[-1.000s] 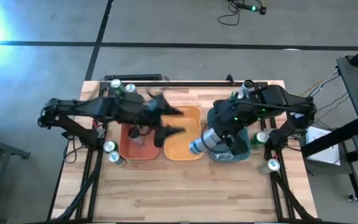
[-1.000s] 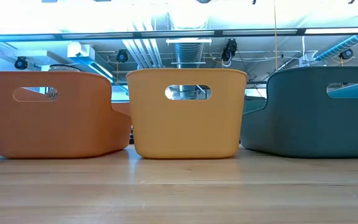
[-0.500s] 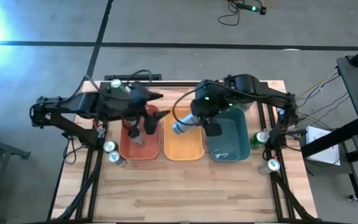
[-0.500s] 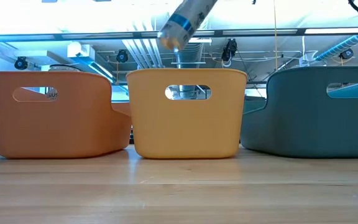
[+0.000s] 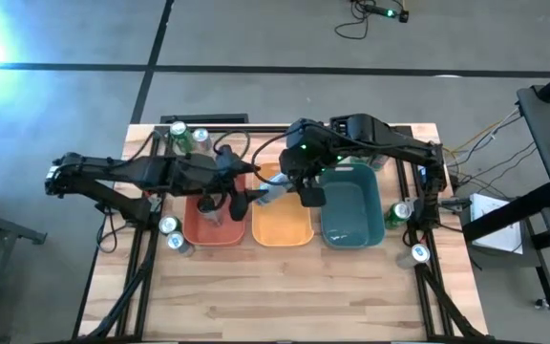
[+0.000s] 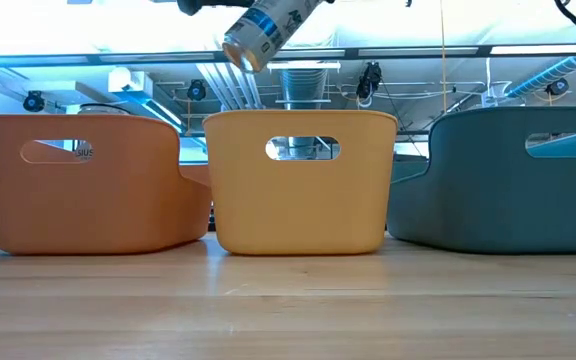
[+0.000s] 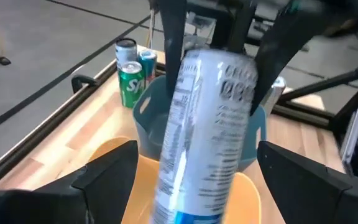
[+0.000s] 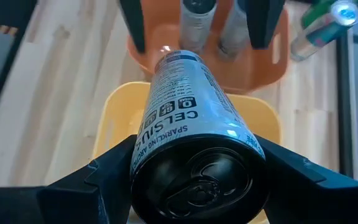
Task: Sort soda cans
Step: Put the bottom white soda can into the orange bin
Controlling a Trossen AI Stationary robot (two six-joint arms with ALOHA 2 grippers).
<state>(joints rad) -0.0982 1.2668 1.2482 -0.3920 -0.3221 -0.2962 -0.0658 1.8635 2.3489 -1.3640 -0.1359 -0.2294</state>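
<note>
A tall silver-blue soda can [image 8: 188,118] hangs tilted above the yellow bin [image 5: 283,225], with my right gripper [image 8: 197,186] shut on it. In the low view the can [image 6: 265,27] shows above that bin's left rim. My left gripper [image 7: 204,180] is open over the gap between the red bin [image 5: 199,231] and the yellow one. Its fingers [image 7: 107,174] stand wide on either side of the can's lower end without touching it. Two silver-white cans [image 8: 197,15] stand upright in the red bin. My right gripper pinches the can's round sides near its top end [image 8: 143,163] between its two fingers. The fingers lie along the can, slanting down from the table's right. The can is lifted clear and tilted, its bottom end [image 6: 238,50] lower and pointing toward the red bin.
The teal bin [image 5: 351,229] stands right of the yellow one. Green cans [image 5: 187,135] stand at the far left corner. Loose cans also stand at the left edge [image 5: 172,233] and the right edge [image 5: 401,212]. The near half of the table is bare wood.
My right gripper has carried the can from above the teal bin toward the table's left, to above the yellow bin, with the can staying tilted. My left gripper has drawn back over the red bin, then come toward the can.
</note>
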